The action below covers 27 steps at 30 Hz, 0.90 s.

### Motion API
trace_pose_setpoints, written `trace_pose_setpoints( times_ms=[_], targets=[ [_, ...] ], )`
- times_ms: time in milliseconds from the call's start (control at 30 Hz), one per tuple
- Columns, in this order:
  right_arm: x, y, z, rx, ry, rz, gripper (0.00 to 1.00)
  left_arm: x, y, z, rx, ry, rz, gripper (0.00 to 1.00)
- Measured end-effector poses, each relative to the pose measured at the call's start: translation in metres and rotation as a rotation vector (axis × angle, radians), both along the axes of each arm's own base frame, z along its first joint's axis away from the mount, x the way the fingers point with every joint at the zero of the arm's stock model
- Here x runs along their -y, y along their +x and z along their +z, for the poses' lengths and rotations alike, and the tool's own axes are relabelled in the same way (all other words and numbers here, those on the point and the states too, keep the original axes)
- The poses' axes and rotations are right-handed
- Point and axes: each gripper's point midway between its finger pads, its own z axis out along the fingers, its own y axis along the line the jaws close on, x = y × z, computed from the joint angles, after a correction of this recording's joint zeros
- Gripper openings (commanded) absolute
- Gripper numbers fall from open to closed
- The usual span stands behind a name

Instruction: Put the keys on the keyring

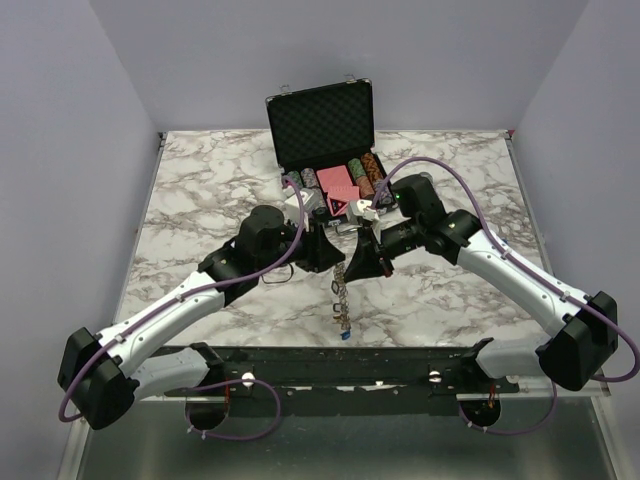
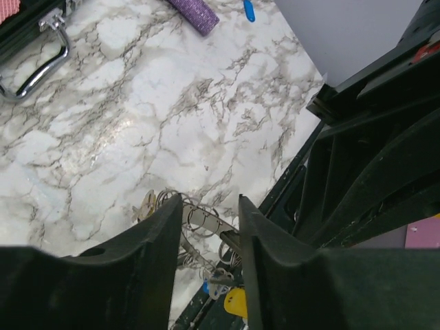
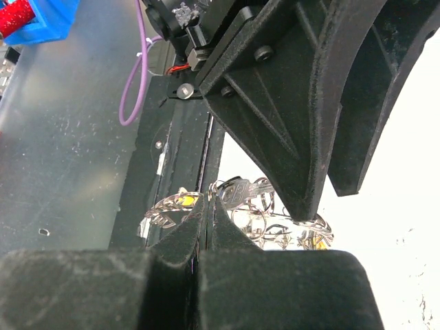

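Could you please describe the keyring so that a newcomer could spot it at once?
Find the open black case at the back of the marble table. Just in front of it the left gripper and right gripper meet, and the keyring stretches from them toward the near edge. Unlike the case's coloured chips, it is silver, fringed with small metal pieces.

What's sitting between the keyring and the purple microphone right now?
Nothing. In the left wrist view, only bare marble table runs from the keyring up to the purple microphone.
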Motion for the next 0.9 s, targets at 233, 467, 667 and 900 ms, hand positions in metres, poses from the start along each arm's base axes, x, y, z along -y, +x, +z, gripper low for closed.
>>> trace_pose_setpoints(
  times_ms=[233, 467, 667, 900],
  targets=[
    [0.0, 0.002, -0.001, 0.009, -0.007, -0.009, 0.0, -0.008, -0.005, -0.015, -0.026, 0.071, -0.005, 0.39],
    [0.001, 0.005, -0.004, 0.023, -0.02, -0.021, 0.0, -0.016, -0.01, -0.018, -0.035, 0.1, 0.006, 0.43],
    [0.002, 0.008, -0.007, 0.03, -0.034, -0.034, 0.0, -0.021, -0.014, -0.007, -0.006, 0.076, 0.016, 0.51],
    [0.002, 0.008, -0.007, 0.031, -0.036, -0.037, 0.0, -0.036, -0.026, -0.04, -0.047, 0.097, 0.042, 0.54]
  ],
)
